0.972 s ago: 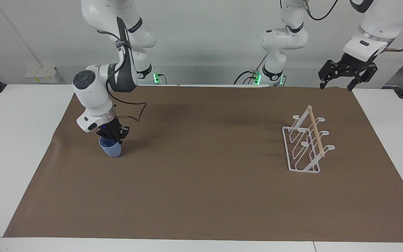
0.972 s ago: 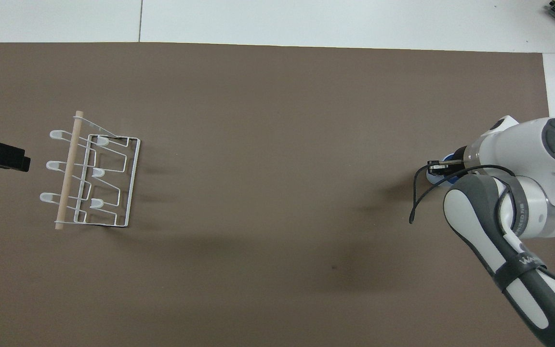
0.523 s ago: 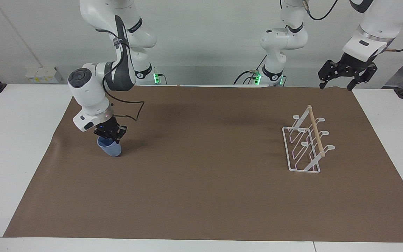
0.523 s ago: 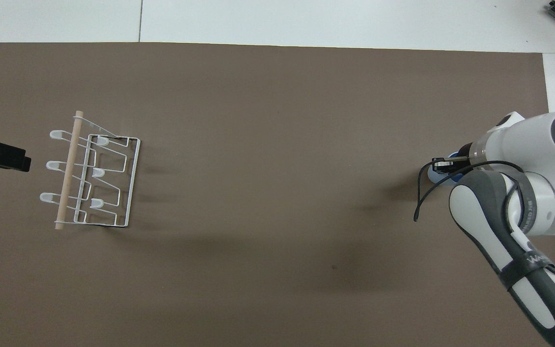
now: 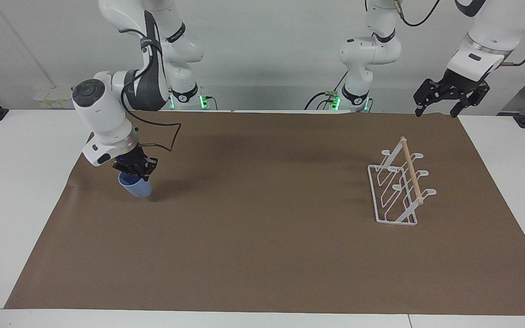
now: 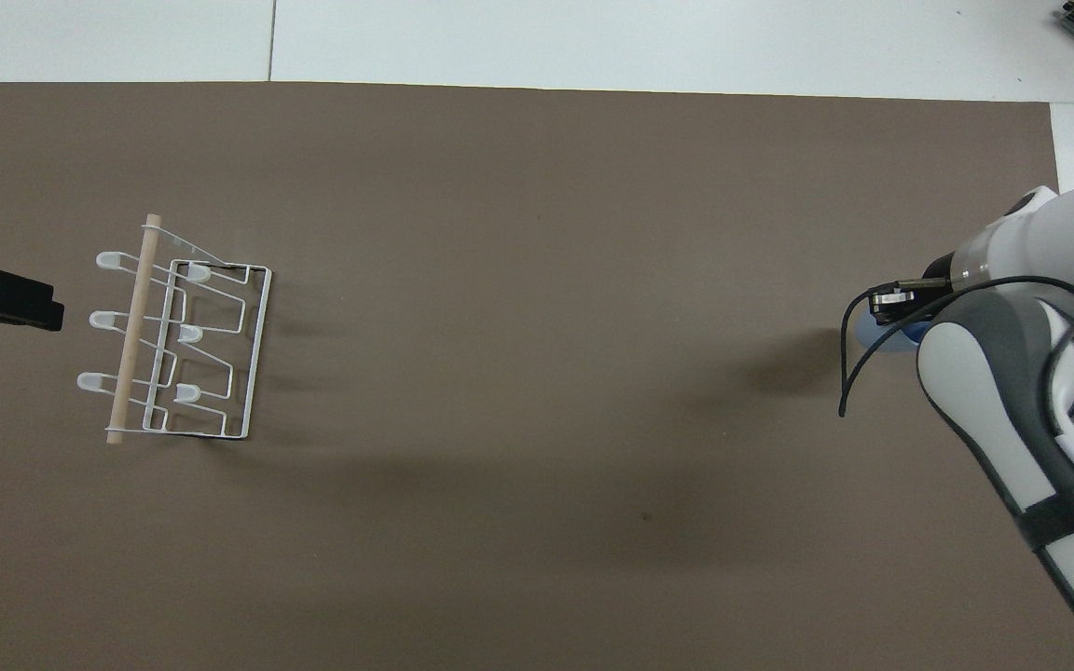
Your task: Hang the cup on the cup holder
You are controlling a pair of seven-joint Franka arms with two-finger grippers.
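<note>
Two right fingers (image 5: 136, 169) pinch the cup's (image 5: 135, 187) rim; left fingers (image 5: 440, 108) spread.

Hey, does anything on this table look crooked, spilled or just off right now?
Only the cup: it hangs tilted in the shut right gripper above the brown mat. The cup holder stands upright, with its prongs bare. Nothing is spilled.

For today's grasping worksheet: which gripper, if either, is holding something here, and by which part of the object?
The right gripper is shut on the cup, gripping its rim from above and holding it tilted above the mat. The left gripper is open and holds nothing.
</note>
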